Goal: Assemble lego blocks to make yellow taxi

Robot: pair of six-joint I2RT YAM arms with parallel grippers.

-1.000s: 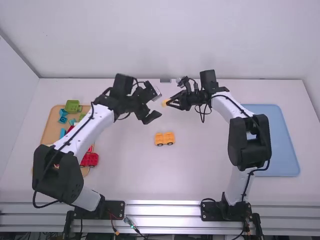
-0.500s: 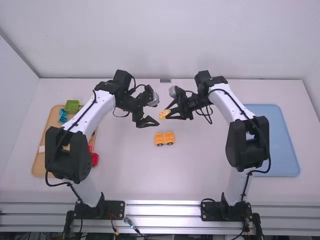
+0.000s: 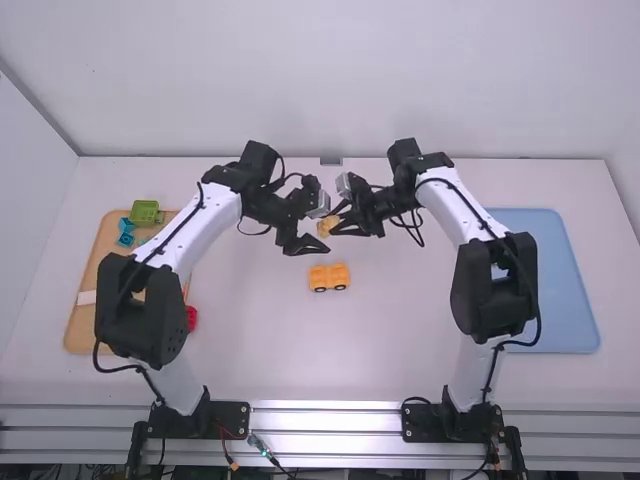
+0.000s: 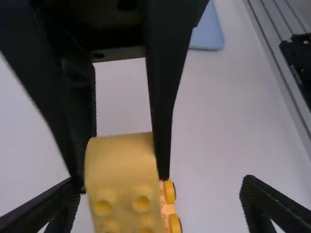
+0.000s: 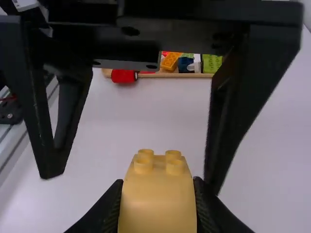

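Observation:
High over the middle of the table, my right gripper (image 3: 339,224) grips a yellow block (image 3: 327,225). From the left, my open left gripper (image 3: 320,226) comes close around that block's near side. An orange-yellow wheeled base (image 3: 329,278) stands on the table below them. In the left wrist view, the yellow block (image 4: 121,170) lies between the open fingers of my left gripper (image 4: 159,187), apart from both, with the wheeled base (image 4: 167,206) partly behind it. The right wrist view has the studded yellow block (image 5: 158,206) clamped in my right gripper (image 5: 158,187), the left's fingers spread beyond.
At the left, a wooden tray (image 3: 80,325) holds a green block (image 3: 145,212), small blue pieces (image 3: 125,232) and a red block (image 3: 191,318), partly beneath the left arm. A blue tray (image 3: 572,300) lies at the right, beside the right arm.
My left gripper first drew back slightly, then moved right toward the yellow block. The right gripper tilted and shifted a little nearer the camera with the block. The wheeled base stayed put.

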